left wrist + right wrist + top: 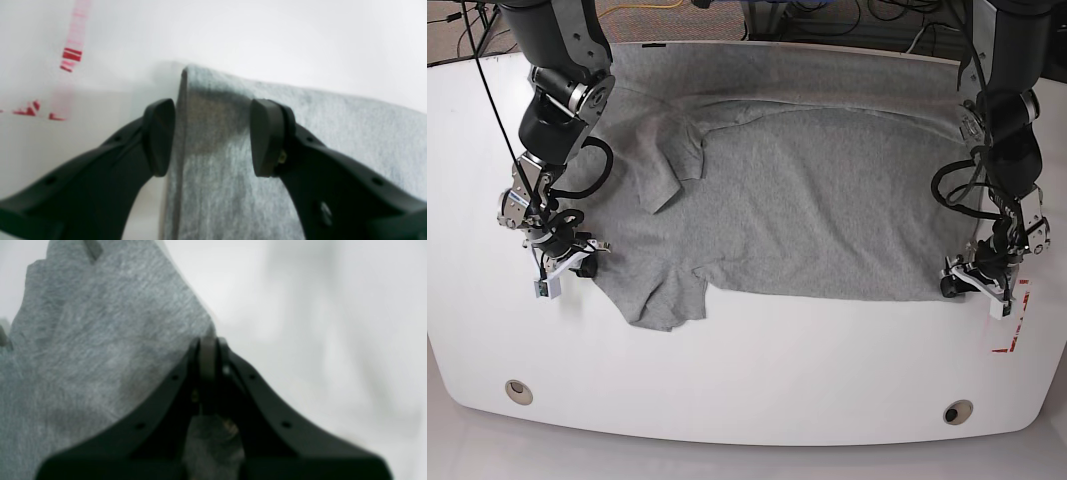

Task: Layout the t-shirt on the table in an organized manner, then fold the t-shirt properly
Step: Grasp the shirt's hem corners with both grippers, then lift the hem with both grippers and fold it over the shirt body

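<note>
Grey t-shirt (pixel 807 200) spread across the table (pixel 747 370), right gripper (pixel 208 350) pinching its edge, left gripper (pixel 213 136) wide, straddling a corner, near the red mark (pixel 71 55).

No legible text, brand, label or number on any surface in view. The t-shirt (pixel 807 200) shows plain grey fabric, no lettering visible. The only sign: a red-outlined rectangle mark (pixel 1015 325) on the table (pixel 747 380), at 4 o'clock in the base view; blurred red fragments at 10 o'clock in the left wrist view.
</note>
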Available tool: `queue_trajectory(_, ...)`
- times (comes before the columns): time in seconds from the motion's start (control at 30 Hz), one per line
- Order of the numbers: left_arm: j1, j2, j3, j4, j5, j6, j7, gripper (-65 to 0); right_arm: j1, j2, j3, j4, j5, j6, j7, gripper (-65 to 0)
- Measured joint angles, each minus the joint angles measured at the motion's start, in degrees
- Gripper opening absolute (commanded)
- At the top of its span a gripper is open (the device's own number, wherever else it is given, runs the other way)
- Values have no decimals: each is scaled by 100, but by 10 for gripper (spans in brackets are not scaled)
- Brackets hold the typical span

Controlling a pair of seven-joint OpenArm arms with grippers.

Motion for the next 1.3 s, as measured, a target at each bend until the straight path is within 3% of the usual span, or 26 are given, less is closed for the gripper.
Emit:
queue_trajectory(0.13,-2,-2,-2,-90,-33,-4,-94,-324,0,0,0,0,-2,-2,0,-642)
queue_trajectory(0.2,-13,-4,-2,-122,-61,-4,-111,-360,-2,0,0,0,-2,0,0,-642)
queue_trajectory(0.4,-17,-17,452,-131,-74,0,-116,-593,-7,0,0,0,0,-2,0,-642)
queue_trajectory(0.47,-31,-11,636,-131,-103,-2,-120,-629,-7,-2,0,0,0,0,2,-642)
queue_trajectory(0.83,22,234,745,260,-46,-22,96,-633,-15,-2,0,50,-2,0,-2,-645)
queue_trajectory(0.97,144,299,743,688,-7,-31,385,-633,-140,-61,-28,525,-155,37,-321,-645)
queue_trajectory(1.13,291,361,745,1386,20,-415,748,-633,-299,-125,-15,1165,-201,37,-951,-645)
queue_trajectory(1.3,385,376,745,2004,-15,-553,1019,-633,-317,-195,-13,1891,-256,35,-1274,-645)
